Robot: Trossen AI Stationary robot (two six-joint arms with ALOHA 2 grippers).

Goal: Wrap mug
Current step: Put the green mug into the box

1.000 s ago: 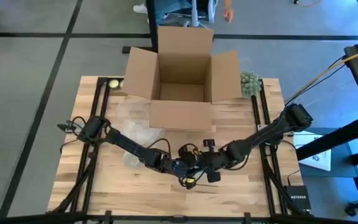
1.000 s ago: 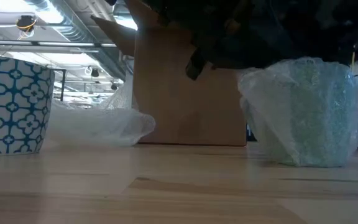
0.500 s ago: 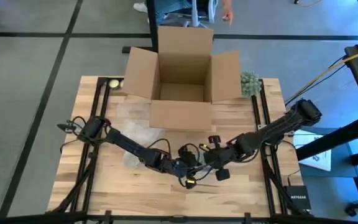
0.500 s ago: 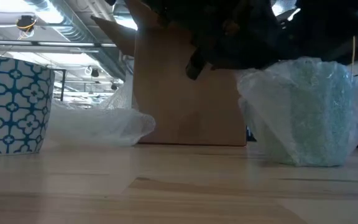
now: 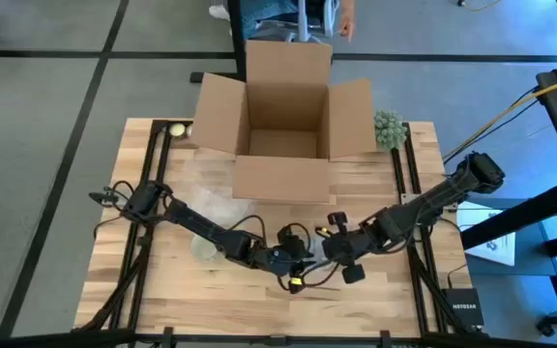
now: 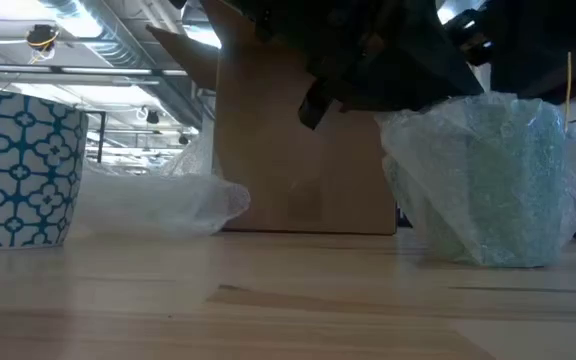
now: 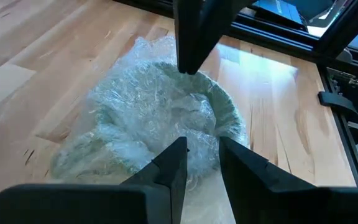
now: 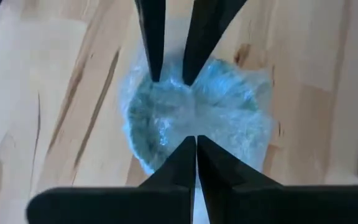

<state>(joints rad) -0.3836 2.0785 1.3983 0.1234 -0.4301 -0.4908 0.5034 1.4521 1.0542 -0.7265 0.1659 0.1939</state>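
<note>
Pale wooden table [image 5: 162, 290], planked, smooth with a soft sheen. Crinkled clear plastic bubble wrap [image 6: 488, 180], glossy and bumpy, around a mug [image 7: 222, 112] of green tint, possibly glazed ceramic. Matt brown cardboard box [image 5: 283, 126]. Patterned blue-and-white mug [image 6: 18, 165], seemingly glazed. Matt black fingers [image 7: 173, 168], probably plastic. Loose clear film [image 6: 158, 205], shiny.

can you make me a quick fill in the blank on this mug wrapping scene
1. The pale green mug is covered in clear ____ wrap.
2. At the table's far edge stands an open brown ____ box.
3. In the low view, the cup with the blue and white pattern stands to the ____ of the wrapped mug.
4. Both the left hand and the right hand are positioned over the ____.

Missing words: bubble; cardboard; left; mug
</note>
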